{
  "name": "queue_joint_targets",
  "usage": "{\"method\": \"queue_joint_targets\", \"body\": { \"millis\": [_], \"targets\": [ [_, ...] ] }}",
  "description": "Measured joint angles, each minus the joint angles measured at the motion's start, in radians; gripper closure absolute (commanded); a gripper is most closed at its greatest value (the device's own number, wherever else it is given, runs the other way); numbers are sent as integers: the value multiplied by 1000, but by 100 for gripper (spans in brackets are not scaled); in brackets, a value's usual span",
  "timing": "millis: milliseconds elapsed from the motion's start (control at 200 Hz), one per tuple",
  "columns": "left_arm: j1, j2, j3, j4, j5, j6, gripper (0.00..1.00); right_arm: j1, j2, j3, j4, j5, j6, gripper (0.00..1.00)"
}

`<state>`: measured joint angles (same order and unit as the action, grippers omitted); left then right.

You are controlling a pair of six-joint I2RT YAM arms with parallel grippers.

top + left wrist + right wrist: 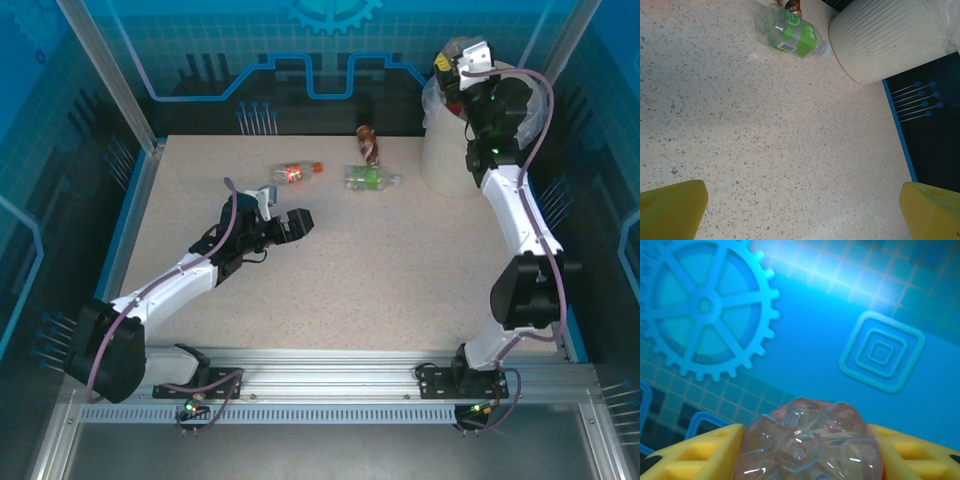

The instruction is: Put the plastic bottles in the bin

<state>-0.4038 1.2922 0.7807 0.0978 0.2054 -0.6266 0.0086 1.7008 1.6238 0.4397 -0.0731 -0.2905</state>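
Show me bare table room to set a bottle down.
Bare: the broad middle and near stretch between the left gripper and the right arm, and the far-left corner beside the orange bottle. Crowded: the far edge, from that bottle past the green bottle and brown bottle to the bin.

worktop (350,270) bottles: three – orange-label bottle (297,172), green-label bottle (370,179), brown bottle (369,145)
held bottle (807,445): one
bin (442,165): one

— What do my arms look like?
— Your left arm (170,282) and right arm (517,215) have white links and black joints.
— And the rest?
— A purple cable (232,210) runs along each. Your left tool (802,210) and right tool (802,455) have yellow fingers (670,210); green lights (490,150) dot your right arm.
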Motion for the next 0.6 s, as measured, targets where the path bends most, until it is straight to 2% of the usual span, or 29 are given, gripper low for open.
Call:
{"method": "queue_joint_targets", "body": {
  "millis": [230,365,600],
  "targets": [
    [0,2,1,-16,-8,0,1,-1,124,-14,143,142,3,46],
    [0,8,4,-25,-8,2,1,2,173,-21,239,175,-32,42],
    [0,18,5,-37,-10,5,1,14,240,-21,355,251,-84,42]
  ]
}}
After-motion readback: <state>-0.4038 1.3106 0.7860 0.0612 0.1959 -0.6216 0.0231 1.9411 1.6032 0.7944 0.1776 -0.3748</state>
